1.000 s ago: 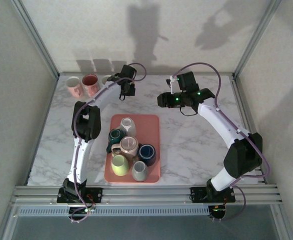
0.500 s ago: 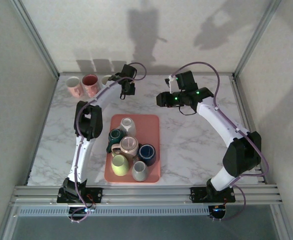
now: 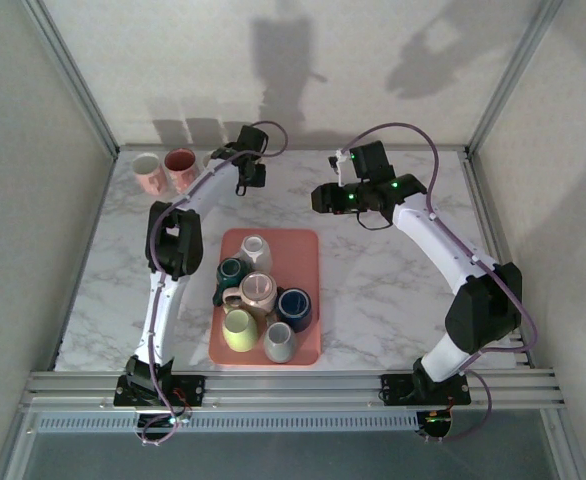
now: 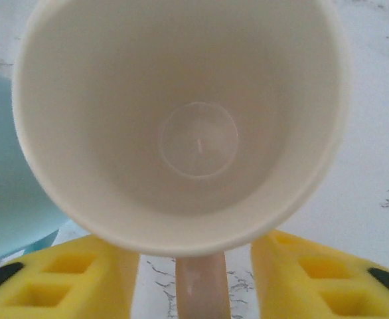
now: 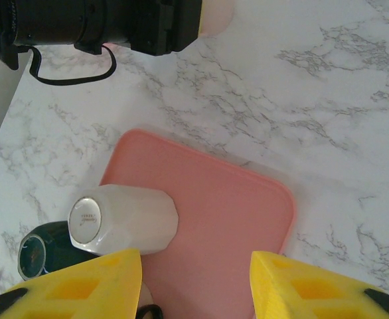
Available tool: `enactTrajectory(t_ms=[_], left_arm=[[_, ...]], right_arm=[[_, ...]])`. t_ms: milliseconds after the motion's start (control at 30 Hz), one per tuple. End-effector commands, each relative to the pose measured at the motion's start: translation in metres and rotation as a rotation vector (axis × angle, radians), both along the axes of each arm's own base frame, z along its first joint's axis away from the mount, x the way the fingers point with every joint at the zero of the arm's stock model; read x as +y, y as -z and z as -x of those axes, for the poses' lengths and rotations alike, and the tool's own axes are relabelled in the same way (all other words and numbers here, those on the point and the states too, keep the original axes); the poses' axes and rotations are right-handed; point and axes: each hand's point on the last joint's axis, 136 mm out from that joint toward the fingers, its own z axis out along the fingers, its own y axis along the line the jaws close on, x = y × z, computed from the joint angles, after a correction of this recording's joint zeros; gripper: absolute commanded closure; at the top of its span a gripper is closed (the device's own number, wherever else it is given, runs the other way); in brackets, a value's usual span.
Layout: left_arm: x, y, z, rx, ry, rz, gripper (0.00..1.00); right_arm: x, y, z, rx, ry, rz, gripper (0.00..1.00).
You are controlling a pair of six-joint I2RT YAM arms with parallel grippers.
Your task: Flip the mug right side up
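Note:
A cream mug (image 4: 181, 119) stands mouth up on the marble at the back left, and I look straight down into it in the left wrist view. Its handle (image 4: 198, 286) runs between the yellow fingers (image 4: 68, 279) of my left gripper (image 4: 196, 279), with a strip of table showing on both sides, so the jaws are open and off it. From above, the left gripper (image 3: 248, 170) hangs beside the row of mugs. My right gripper (image 5: 196, 279) (image 3: 323, 198) is open over the far end of the pink tray (image 5: 234, 219), with nothing between its fingers.
A white faceted mug (image 5: 125, 222) stands upside down on the tray (image 3: 298, 245), a dark green mug (image 5: 45, 252) beside it and several more mugs (image 3: 258, 310) nearer me. Two pink mugs (image 3: 163, 170) stand upright at the back left. A pale blue object (image 4: 8, 179) touches the cream mug's left.
The left gripper's jaws have opened off the cream mug's handle, and that gripper has shifted slightly toward the back. The right arm has barely moved.

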Motion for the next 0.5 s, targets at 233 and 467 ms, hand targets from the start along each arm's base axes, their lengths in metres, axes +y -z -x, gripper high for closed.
enactTrajectory(t_ms=[233,467], left_arm=[[-0.005,-0.083,0.029,-0.121,0.043,0.076,0.46],[-0.013,-0.129,0.091,-0.156,0.091,0.233,0.45]], right_arm=[[-0.003,-0.017,0.009,-0.025,0.014,-0.013,0.51],[-0.014,-0.017,0.024,-0.030,0.019,0.003,0.51]])
